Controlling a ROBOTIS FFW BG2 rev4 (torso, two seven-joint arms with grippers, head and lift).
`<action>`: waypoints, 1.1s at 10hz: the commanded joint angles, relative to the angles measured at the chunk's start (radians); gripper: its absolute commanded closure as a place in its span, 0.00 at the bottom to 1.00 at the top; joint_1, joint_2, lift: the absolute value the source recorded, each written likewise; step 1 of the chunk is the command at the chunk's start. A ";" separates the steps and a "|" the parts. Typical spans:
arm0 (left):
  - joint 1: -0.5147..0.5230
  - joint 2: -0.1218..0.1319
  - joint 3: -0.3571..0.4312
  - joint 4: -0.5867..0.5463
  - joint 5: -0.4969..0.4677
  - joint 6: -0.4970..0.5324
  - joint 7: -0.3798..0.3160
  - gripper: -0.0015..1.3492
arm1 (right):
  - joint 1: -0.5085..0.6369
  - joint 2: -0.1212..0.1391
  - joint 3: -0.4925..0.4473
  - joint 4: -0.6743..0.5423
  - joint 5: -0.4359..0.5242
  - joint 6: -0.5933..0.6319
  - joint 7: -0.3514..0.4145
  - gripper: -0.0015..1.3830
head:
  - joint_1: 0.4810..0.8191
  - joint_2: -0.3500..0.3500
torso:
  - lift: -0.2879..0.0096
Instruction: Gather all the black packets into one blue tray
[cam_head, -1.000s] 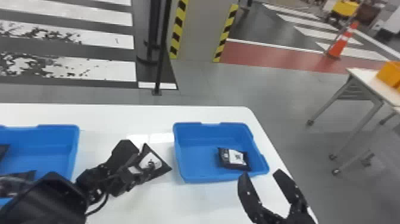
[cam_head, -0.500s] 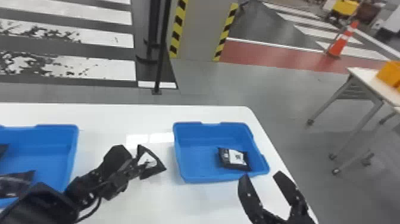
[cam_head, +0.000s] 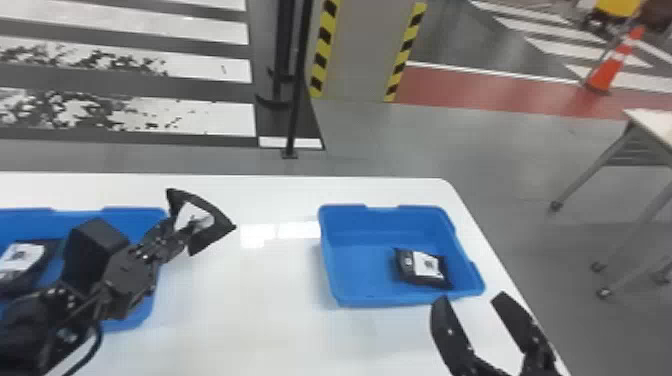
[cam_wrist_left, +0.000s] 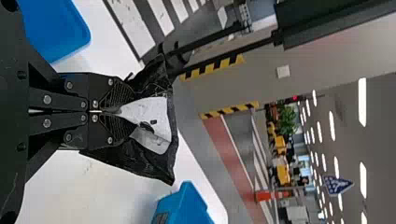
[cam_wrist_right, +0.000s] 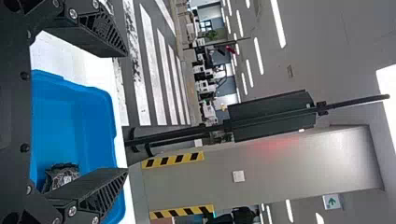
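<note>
While left end effector (cam_head: 192, 225) pinches black packet (cam_wrist_left: 152, 112), right end effector (cam_head: 471, 299) wide, near blue tray (cam_head: 362, 265)

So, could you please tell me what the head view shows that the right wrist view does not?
Head view: the left gripper holding a packet, the left tray with another packet in it, the orange cone and the side table.

Right wrist view: the ceiling lights and the green-arrow sign.

Both: the right tray with one packet inside, the open right gripper, the white table, the striped pillar and the crosswalk.
</note>
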 joint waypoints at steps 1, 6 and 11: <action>0.141 -0.004 0.140 -0.181 -0.010 0.015 -0.005 0.90 | 0.000 0.000 0.000 0.000 0.000 0.000 0.002 0.11 | 0.63 0.21 | 0.60; 0.234 -0.009 0.421 -0.206 -0.016 -0.061 -0.073 0.84 | -0.010 -0.008 0.018 0.013 0.000 0.002 0.009 0.11 | 0.63 0.59 | 0.60; 0.244 -0.013 0.449 -0.120 0.094 -0.240 -0.094 0.20 | -0.029 -0.009 0.026 0.015 0.014 0.005 0.017 0.11 | 0.63 0.66 | 0.60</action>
